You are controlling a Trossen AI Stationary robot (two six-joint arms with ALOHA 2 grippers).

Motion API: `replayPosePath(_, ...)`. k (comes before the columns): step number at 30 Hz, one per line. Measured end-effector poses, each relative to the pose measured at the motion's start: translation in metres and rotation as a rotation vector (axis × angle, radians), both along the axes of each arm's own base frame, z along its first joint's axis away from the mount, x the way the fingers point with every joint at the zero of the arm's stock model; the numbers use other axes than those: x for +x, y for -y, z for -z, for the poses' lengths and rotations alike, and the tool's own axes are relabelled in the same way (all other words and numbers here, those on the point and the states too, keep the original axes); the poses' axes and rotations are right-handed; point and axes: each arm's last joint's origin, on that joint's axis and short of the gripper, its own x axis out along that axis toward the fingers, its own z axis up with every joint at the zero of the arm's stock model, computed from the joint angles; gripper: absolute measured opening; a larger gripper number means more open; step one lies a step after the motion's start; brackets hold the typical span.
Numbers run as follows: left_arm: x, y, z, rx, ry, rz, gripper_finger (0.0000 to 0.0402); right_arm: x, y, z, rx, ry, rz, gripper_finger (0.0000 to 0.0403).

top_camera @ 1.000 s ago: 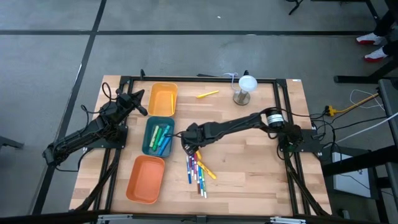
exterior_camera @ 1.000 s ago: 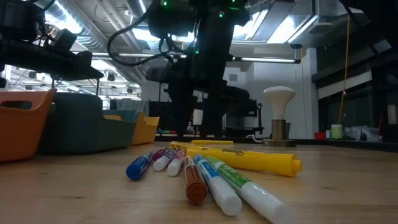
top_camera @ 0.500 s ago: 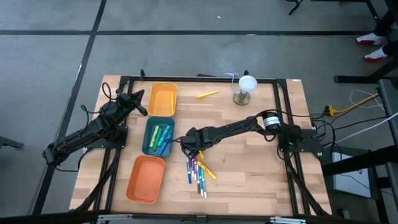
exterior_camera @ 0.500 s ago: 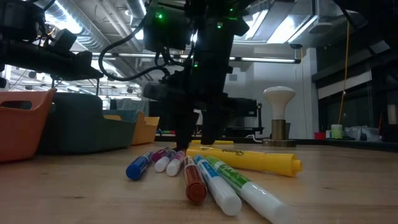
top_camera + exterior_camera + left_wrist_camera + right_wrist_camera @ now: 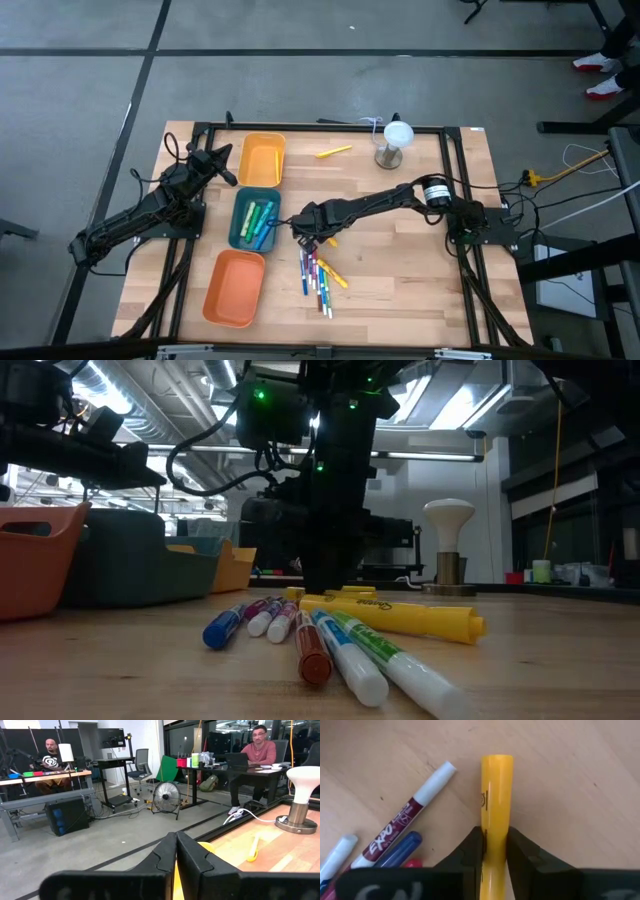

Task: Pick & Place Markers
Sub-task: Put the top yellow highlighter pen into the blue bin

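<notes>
Markers sorted: several, mostly green, yellow and light blue, already lie in the teal tray (image 5: 255, 221), which sits left of the desk's middle between two orange trays.
Markers left: a loose cluster (image 5: 317, 272) lies on the bare wood just right of the teal tray, reaching toward the desk's front edge; in the low view it shows as a fan of blue, purple, red, light blue and green sticks (image 5: 320, 645) with a fat yellow one behind them.
Stray marker: one yellow marker (image 5: 334, 152) lies well apart from the rest, near the far edge, between the yellow-orange tray (image 5: 262, 159) and the white lamp (image 5: 396, 140).
Right tool (image 5: 303, 228): down at the far end of the cluster, its two dark fingers clamped on a yellow highlighter (image 5: 496, 805), which still lies on the wood beside a dark red whiteboard marker (image 5: 405, 822).
Left tool (image 5: 176, 851): fingers pressed together on nothing, waiting near the desk's far left corner, beside the yellow-orange tray.
Other trays: the orange tray (image 5: 235, 287) near the front edge holds nothing visible; the yellow-orange one holds a yellow marker.
Progress: I judge it roughly half done; the gripped highlighter needs lifting and carrying to a tray, then about ten more, plus the stray.
</notes>
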Motion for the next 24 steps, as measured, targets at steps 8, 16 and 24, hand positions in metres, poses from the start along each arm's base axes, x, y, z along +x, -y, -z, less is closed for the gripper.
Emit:
replayPosePath(8, 0.000, 0.000, 0.000, 0.000, 0.000, 0.000, 0.0009, 0.001, 0.009, 0.000, 0.045, -0.009, -0.026, 0.0063)
replayPosePath(16, 0.000, 0.000, 0.000, 0.000, 0.000, 0.000, 0.0007, -0.008, 0.013, -0.020, 0.038, -0.020, -0.107, 0.0063)
replayPosePath(24, 0.000, 0.000, 0.000, 0.000, 0.000, 0.000, 0.0010, -0.024, 0.023, -0.077, 0.021, 0.082, -0.108, 0.0063)
